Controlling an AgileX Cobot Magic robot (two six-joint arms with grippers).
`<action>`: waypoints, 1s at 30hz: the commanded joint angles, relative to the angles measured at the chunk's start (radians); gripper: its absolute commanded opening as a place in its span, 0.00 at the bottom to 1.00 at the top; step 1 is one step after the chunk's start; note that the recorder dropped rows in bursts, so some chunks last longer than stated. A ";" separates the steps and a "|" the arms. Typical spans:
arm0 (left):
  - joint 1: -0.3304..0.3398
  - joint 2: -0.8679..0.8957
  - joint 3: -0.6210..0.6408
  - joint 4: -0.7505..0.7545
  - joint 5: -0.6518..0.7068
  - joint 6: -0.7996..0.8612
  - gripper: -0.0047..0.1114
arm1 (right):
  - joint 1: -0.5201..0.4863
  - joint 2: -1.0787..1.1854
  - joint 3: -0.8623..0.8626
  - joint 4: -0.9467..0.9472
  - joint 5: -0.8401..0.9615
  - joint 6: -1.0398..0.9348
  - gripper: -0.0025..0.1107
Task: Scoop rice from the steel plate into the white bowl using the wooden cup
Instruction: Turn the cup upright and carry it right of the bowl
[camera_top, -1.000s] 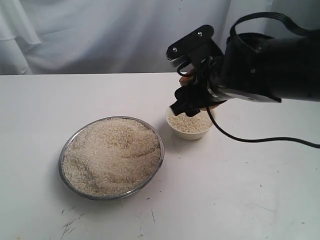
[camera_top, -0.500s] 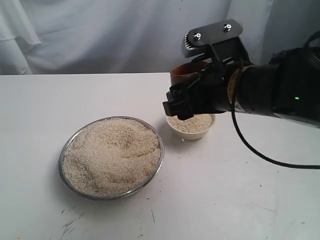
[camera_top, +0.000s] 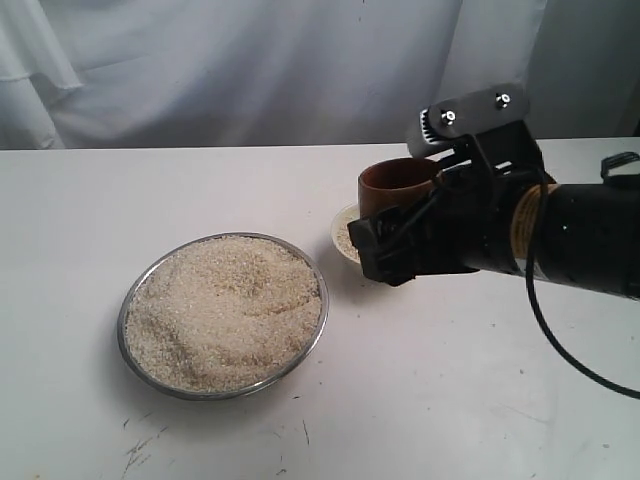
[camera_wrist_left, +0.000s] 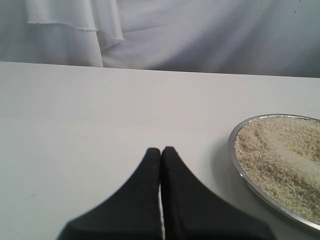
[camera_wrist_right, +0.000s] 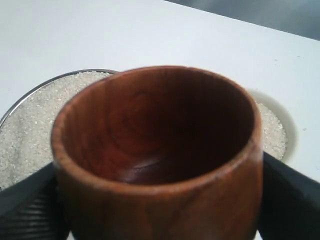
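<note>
My right gripper (camera_top: 415, 190) is shut on the wooden cup (camera_top: 398, 185), which it holds upright just above the white bowl (camera_top: 344, 236). The cup (camera_wrist_right: 160, 150) is reddish-brown, and its dark inside holds no rice. The arm hides most of the bowl in the exterior view. In the right wrist view the bowl (camera_wrist_right: 286, 125) shows behind the cup with rice in it. The steel plate (camera_top: 121, 330) lies left of the bowl, heaped with rice (camera_top: 225, 310). My left gripper (camera_wrist_left: 161, 150) is shut and empty above the bare table, beside the plate's rim (camera_wrist_left: 235, 155).
The white table (camera_top: 450, 400) carries a few stray grains and dark scuff marks near its front edge. A pale cloth backdrop (camera_top: 200, 70) hangs behind the table. A black cable (camera_top: 570, 350) loops off the right arm above the table.
The right gripper has turned the cup from tipped over the bowl back to upright. The arm has shifted toward the exterior camera, now covering most of the bowl.
</note>
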 joint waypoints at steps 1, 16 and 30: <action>-0.003 -0.004 0.005 0.000 -0.006 0.000 0.04 | -0.095 0.000 0.047 -0.006 -0.179 -0.030 0.02; -0.003 -0.004 0.005 0.000 -0.006 0.000 0.04 | -0.278 0.106 0.167 -0.009 -0.528 -0.354 0.02; -0.003 -0.004 0.005 0.000 -0.006 0.000 0.04 | -0.452 0.236 0.162 -0.055 -0.676 -0.501 0.02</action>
